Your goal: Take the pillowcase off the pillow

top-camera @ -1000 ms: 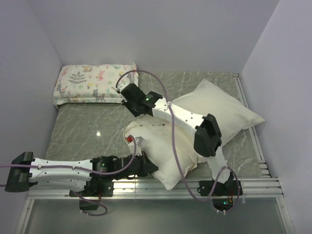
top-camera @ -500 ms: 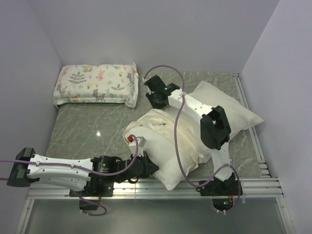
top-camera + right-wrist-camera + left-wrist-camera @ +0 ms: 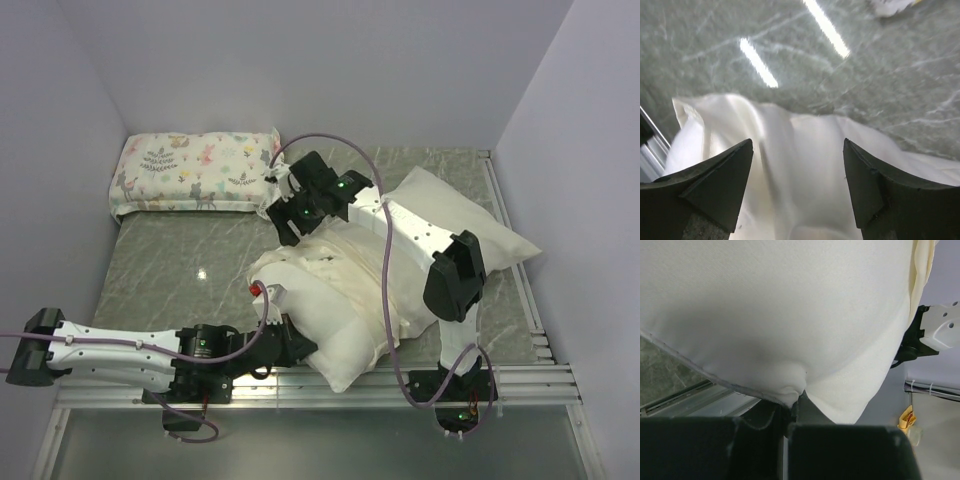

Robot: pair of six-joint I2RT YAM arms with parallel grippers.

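The cream pillowcase (image 3: 335, 285) lies bunched at the table's middle, over the left part of the white pillow (image 3: 470, 225), whose bare end points to the back right. My left gripper (image 3: 293, 343) sits at the near corner of the bundle. In the left wrist view it (image 3: 792, 405) is shut on a pinch of white seamed pillow fabric (image 3: 790, 315), with a strip of cream pillowcase (image 3: 922, 260) at the upper right. My right gripper (image 3: 287, 215) hovers open over the pillowcase's far left edge. Its wrist view shows the gripper (image 3: 797, 145) over cream folds (image 3: 790, 170), holding nothing.
A small floral-print pillow (image 3: 195, 172) lies along the back left wall. A metal rail (image 3: 520, 385) runs along the table's near edge and another up the right side (image 3: 510, 240). Grey marbled table (image 3: 180, 260) shows left of the bundle. Purple cables loop over both arms.
My right gripper has opened and swung to the right and then back to the pillowcase's far left edge. The bundle has slid slightly left. The left gripper stays shut and has drawn back a little.
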